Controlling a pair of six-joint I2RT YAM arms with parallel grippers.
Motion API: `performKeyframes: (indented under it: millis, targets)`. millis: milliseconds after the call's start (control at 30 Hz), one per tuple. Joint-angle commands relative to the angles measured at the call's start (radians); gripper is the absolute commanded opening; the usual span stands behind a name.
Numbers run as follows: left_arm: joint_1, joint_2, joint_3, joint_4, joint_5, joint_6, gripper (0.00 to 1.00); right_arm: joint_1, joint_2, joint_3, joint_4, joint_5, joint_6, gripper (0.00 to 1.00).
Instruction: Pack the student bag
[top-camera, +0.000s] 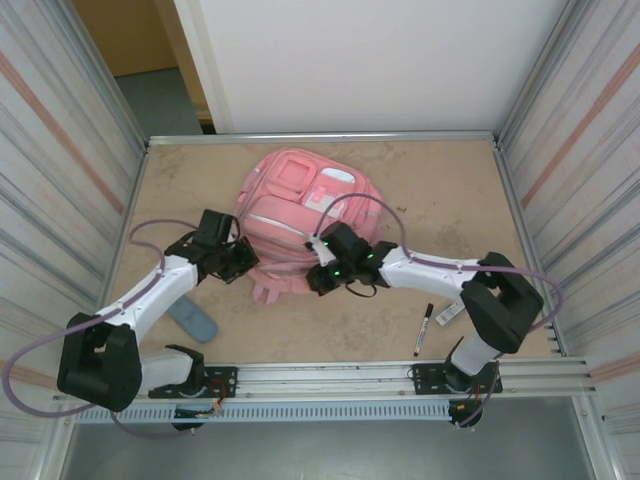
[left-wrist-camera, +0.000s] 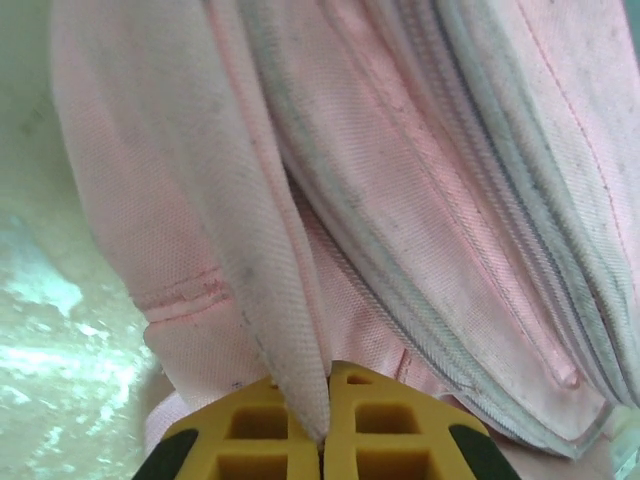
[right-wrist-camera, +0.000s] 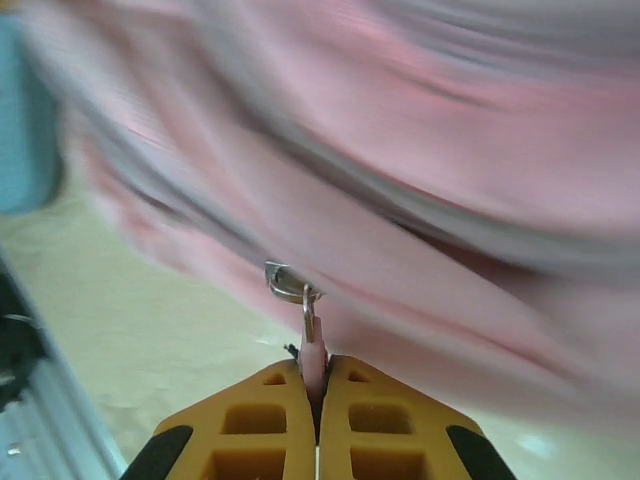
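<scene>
The left wrist camera showed what the overhead one could not: the left gripper (left-wrist-camera: 322, 405) clamped tight on a fold of the student bag (left-wrist-camera: 420, 200), its yellow fingers (left-wrist-camera: 250, 430) meeting on the pink weave beside grey zip tracks. The right wrist view (badly blurred) had the right gripper (right-wrist-camera: 316, 390) pinched shut on a zip pull (right-wrist-camera: 311, 340) hanging from a small metal slider (right-wrist-camera: 286, 280). From above, the bag lay flat on the tan board table (top-camera: 440, 190), towards the far edge, with a gripper at each near corner. Corrugated metal walls (top-camera: 60, 150) flanked the table. A marker pen (top-camera: 424, 329) lay near the right arm and a flat blue-grey object (top-camera: 192, 320) by the left. The bag was pink, with a white patch and several front pockets.
</scene>
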Motion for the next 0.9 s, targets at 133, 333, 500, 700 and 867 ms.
performKeyframes:
  millis: [133,333,500,700,867]
  targets:
    - [0.168,-0.012,-0.005,-0.027,0.104,0.186,0.0,-0.247,-0.064,-0.095,-0.114,0.164,-0.014,0.07]
    - [0.178,0.045,0.021,-0.062,0.177,0.242,0.0,-0.368,0.063,-0.039,-0.032,0.231,0.053,0.14]
    - [0.178,0.053,0.039,-0.104,0.199,0.282,0.0,-0.372,0.097,0.002,-0.014,0.246,0.025,0.28]
    - [0.171,0.019,0.01,-0.089,0.258,0.287,0.0,-0.37,0.013,-0.067,0.033,0.236,0.008,0.36]
    - [0.04,-0.044,0.081,-0.194,0.195,0.324,0.26,-0.369,-0.11,-0.131,0.092,0.284,0.027,0.39]
